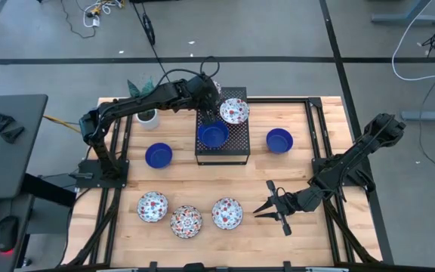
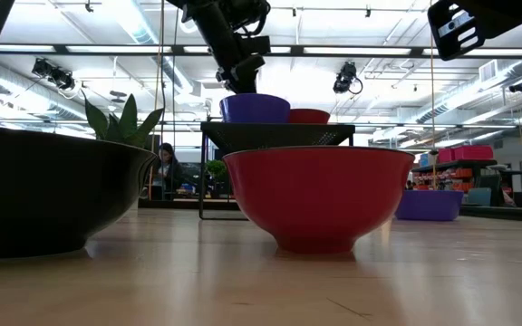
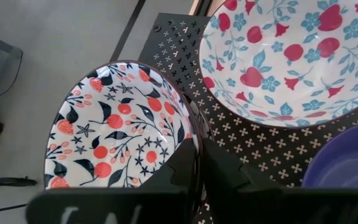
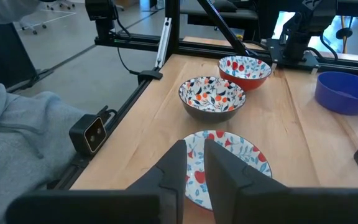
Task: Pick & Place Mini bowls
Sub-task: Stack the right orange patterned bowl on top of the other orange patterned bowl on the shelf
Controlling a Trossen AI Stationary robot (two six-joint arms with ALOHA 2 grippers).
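Note:
My left gripper (image 1: 211, 89) reaches over the far left corner of the black perforated box (image 1: 232, 151) and is shut on a white mini bowl (image 3: 117, 130) with an orange-and-dark floral pattern. On the box stand a red-and-blue floral bowl (image 1: 234, 112) and a cobalt blue bowl (image 1: 213, 134). Two more blue bowls (image 1: 158, 155) (image 1: 279, 140) sit on the table either side of the box. Three floral bowls (image 1: 152, 206) (image 1: 186, 221) (image 1: 227, 213) stand in a row near the table's near edge. My right gripper (image 1: 259, 211) waits beside the rightmost one, fingers nearly together, touching nothing. My left gripper pinches the floral bowl by its rim (image 3: 188, 134), one finger (image 3: 178, 167) inside the bowl and the other (image 3: 222, 169) outside its dark wall. The fingers come from above, slanting down. The bowl sits tilted at the box's corner; whether it rests on the box cannot be told.
A small white plant pot (image 1: 148, 115) stands left of the box, close under my left arm. Bare wood lies between the box and the near row of bowls. Black frame rails (image 1: 316, 143) run along the table's sides. A person sits in the room beyond (image 2: 166, 163).

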